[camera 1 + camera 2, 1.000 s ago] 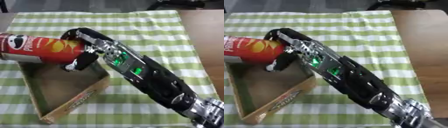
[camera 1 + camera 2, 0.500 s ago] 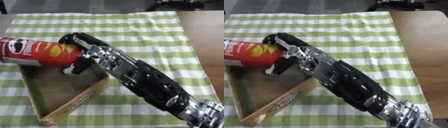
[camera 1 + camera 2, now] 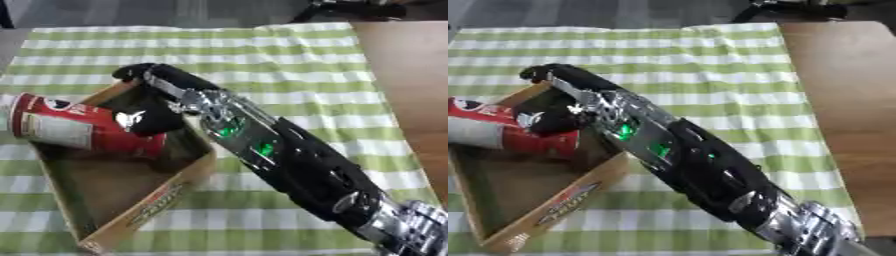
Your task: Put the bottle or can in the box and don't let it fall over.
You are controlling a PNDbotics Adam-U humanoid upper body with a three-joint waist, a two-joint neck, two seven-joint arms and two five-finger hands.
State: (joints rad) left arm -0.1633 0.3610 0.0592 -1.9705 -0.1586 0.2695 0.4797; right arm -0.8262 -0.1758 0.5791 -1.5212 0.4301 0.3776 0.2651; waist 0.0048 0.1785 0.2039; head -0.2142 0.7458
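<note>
A red snack can (image 3: 83,128) with a white label panel lies nearly on its side, tilted, over the far left part of an open cardboard box (image 3: 166,197). My right hand (image 3: 147,116) is open at the can's right end, and its arm stretches in from the lower right across the box's far corner. The can's left end reaches past the box's left wall. I cannot tell whether the can touches the box floor. My left hand shows in neither view.
The box sits on a green and white checked cloth (image 3: 289,55). Bare brown tabletop (image 3: 411,85) runs along the right side. Dark shapes stand beyond the cloth's far edge.
The hand has turned the can, so its white label panel now faces up, and lowered it toward the box. The view has hardly shifted.
</note>
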